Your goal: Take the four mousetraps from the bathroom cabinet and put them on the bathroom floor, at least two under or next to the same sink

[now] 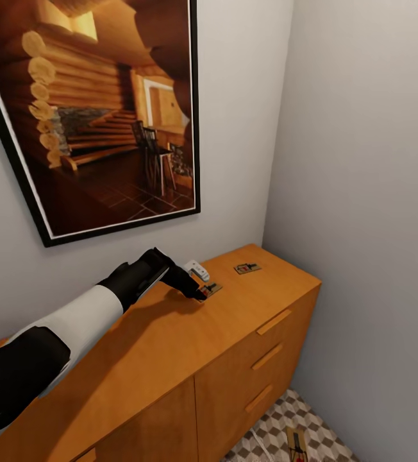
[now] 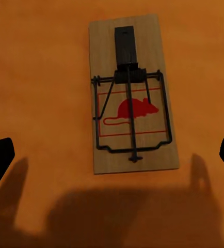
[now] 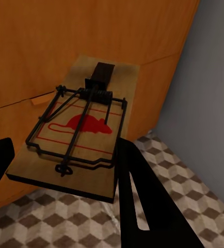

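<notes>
Left wrist view: mousetrap [image 2: 131,95] between open left gripper [image 2: 112,157] fingers.

Orange-brown wooden cabinet [image 1: 170,346] top, two mousetraps [image 1: 210,289] [image 1: 247,268] lying flat on it, cube-patterned bathroom floor [image 1: 273,430] below

Orange-brown cabinet [image 1: 170,346] — cube-patterned brown-beige floor [image 3: 189,196]

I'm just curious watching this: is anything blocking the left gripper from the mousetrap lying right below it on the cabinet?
Nothing visible does. In the left wrist view the mousetrap lies flat on the bare cabinet top, with the open left gripper poised over it and only its shadow between them.
</notes>
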Tool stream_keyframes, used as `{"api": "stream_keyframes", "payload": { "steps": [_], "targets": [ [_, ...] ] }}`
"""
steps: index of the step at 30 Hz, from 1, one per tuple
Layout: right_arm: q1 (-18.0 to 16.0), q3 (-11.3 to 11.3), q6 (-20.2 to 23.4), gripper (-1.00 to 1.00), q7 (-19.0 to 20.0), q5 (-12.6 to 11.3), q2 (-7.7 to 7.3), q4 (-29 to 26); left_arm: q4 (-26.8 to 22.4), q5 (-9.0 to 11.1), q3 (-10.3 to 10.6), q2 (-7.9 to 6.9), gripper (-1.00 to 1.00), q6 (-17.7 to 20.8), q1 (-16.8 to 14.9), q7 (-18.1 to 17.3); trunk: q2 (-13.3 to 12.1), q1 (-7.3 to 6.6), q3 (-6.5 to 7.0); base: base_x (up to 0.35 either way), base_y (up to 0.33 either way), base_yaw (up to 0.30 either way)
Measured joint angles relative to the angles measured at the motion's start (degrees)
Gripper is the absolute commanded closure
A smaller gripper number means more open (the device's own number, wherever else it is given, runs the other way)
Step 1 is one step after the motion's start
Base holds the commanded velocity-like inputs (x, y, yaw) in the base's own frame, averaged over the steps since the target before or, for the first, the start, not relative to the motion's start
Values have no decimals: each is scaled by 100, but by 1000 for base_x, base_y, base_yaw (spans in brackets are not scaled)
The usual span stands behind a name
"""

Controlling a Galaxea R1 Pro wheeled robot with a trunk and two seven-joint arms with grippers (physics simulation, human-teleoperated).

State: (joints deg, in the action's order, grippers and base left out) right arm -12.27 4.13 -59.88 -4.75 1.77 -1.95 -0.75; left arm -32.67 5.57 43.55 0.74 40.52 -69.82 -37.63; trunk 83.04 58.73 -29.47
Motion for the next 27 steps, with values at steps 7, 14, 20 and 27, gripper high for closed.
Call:
{"api": "stream_keyframes", "payload": {
  "steps": [7, 14, 20, 27],
  "targets": [
    [0, 2, 0, 100, 1, -1, 0, -3, 0, 0, 1, 2, -100, 1, 2, 0, 0, 0, -47, 0, 0, 0],
    [0, 1, 0, 100, -1, -2, 2, -3, 0, 1, 4, -1, -100, -1, 2, -1, 0, 0, -95, 0, 0, 0],
    [0, 1, 0, 100, 0, -5, 3, -1, 0, 1, 7, -1, -100, 0, 2, -1, 0, 0, -135, 0, 0, 0],
    [0, 2, 0, 100, 0, -4, 2, 0, 0, 1, 8, -1, -100, 1, 2, 1, 0, 0, -182, 0, 0, 0]
  ]
}}
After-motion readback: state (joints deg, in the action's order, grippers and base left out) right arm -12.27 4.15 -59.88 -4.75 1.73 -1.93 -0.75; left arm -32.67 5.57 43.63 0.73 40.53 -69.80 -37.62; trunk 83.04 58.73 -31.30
